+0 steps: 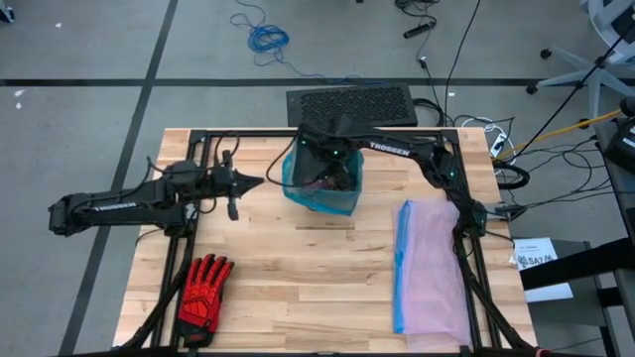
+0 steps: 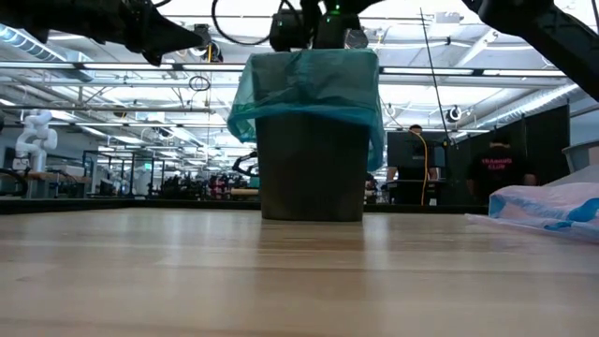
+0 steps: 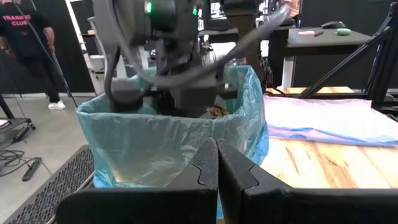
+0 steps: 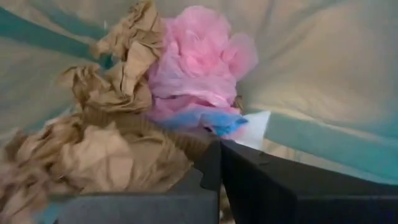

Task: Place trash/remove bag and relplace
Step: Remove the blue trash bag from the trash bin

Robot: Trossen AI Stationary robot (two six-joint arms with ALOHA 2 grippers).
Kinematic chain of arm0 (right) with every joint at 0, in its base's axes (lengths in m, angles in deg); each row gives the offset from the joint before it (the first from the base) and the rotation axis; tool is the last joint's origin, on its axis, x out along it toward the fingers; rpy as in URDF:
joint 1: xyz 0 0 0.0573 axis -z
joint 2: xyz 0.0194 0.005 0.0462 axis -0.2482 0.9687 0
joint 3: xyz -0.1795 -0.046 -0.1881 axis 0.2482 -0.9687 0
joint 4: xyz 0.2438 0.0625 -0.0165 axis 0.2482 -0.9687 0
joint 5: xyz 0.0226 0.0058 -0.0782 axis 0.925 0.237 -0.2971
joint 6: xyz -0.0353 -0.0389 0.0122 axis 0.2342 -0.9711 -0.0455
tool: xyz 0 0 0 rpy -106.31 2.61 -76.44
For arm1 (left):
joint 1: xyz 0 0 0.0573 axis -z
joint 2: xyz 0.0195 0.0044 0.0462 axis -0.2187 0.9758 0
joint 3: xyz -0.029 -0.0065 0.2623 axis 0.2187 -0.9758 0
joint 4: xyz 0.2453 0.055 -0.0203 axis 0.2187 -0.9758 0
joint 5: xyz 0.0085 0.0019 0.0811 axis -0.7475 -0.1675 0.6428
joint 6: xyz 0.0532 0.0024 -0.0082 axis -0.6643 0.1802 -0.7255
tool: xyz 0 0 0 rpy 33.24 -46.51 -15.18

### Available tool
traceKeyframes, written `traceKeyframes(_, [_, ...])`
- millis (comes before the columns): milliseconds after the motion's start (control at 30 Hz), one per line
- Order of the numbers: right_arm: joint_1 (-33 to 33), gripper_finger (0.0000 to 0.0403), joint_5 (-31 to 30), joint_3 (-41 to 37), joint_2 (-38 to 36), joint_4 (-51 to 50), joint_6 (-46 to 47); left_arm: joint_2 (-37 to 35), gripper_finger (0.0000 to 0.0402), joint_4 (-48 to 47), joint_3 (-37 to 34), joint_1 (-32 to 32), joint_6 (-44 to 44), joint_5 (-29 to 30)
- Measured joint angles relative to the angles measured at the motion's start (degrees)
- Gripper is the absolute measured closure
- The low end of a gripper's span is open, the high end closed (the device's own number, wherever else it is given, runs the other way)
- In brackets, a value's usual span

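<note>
Thin, glossy teal plastic bag (image 3: 180,140) lines a matt dark bin (image 2: 312,168). Just ahead of the right gripper (image 4: 219,163), crumpled tan paper lumps (image 4: 118,81) look rough beside a wrinkled pink piece (image 4: 199,62). The tabletop (image 1: 298,278) is smooth pale wood.

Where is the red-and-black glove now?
In the high view, the red-and-black glove lies at the wooden table's near-left corner, below the left arm.

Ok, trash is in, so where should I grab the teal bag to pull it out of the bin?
Probably the bag's loose collar, folded down outside the bin. Come in level from the left gripper's side and pinch the hanging film; it is slack and offers an edge. The right gripper, shut, sits inside over the trash, so the top is blocked.
</note>
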Motion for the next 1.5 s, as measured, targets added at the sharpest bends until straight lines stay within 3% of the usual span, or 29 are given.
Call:
traceKeyframes(533, [1.57,0.0403,3.37,-10.95,0.0,10.0,-1.02,-0.16,0.0402,-0.03,0.0,-0.01,0.04,0.0])
traceKeyframes(1000, [-0.43,0.0403,2.95,-1.94,-0.53,8.32,0.31,-0.16,0.0402,0.07,0.0,0.0,0.09,0.0])
traceKeyframes(1500, [-0.51,0.0403,6.04,-1.91,1.6,12.96,1.51,-0.16,0.0402,0.07,0.0,-0.02,0.11,0.0])
